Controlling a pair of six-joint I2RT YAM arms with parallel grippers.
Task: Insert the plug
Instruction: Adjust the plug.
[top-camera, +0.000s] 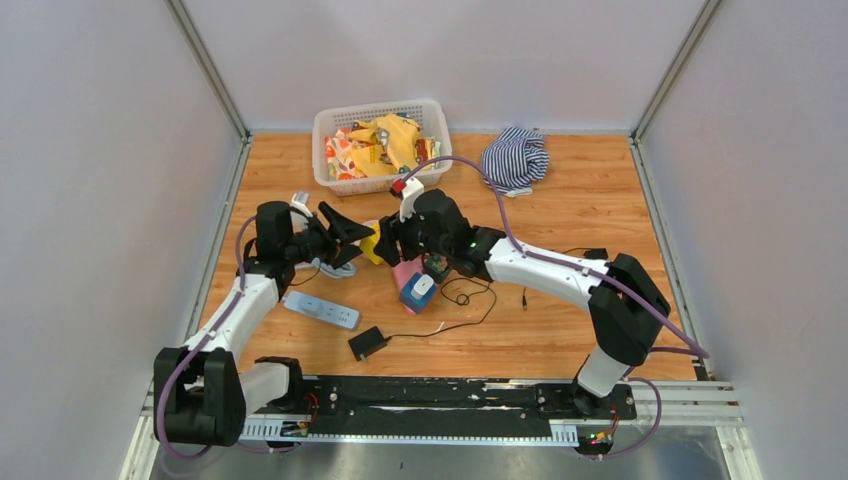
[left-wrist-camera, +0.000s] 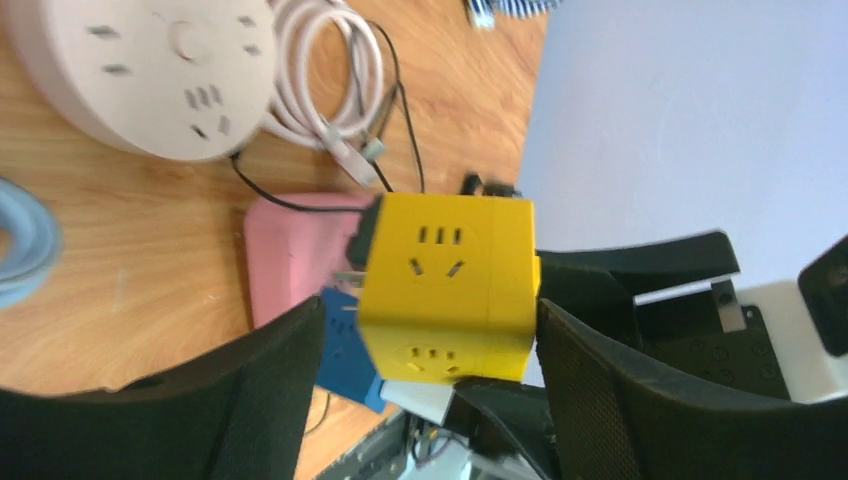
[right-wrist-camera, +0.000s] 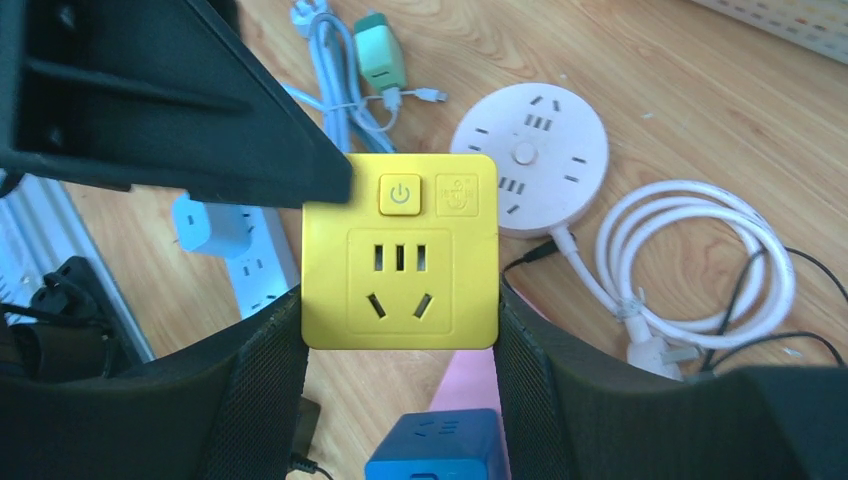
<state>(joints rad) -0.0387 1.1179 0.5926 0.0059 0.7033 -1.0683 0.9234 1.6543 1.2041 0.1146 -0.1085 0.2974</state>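
My right gripper (top-camera: 390, 245) (right-wrist-camera: 400, 310) is shut on a yellow cube socket (top-camera: 372, 243) (right-wrist-camera: 400, 265) and holds it above the table by two opposite sides. The cube's face with the power button points at the right wrist camera. My left gripper (top-camera: 358, 243) (left-wrist-camera: 425, 330) is open, with its fingers on either side of the same cube (left-wrist-camera: 445, 285); there is a gap at one finger. A black plug (left-wrist-camera: 362, 235) on a thin black cable lies below the cube, on a pink block. It is not inserted in the cube.
Below the cube lie a pink block (top-camera: 405, 272) and a blue cube socket (top-camera: 418, 292). A round white power strip (right-wrist-camera: 530, 150) with a coiled white cable (right-wrist-camera: 700, 260), a white strip (top-camera: 320, 310) and a black adapter (top-camera: 367, 343) lie nearby. A basket (top-camera: 325, 150) and striped cloth (top-camera: 515, 157) sit at the back.
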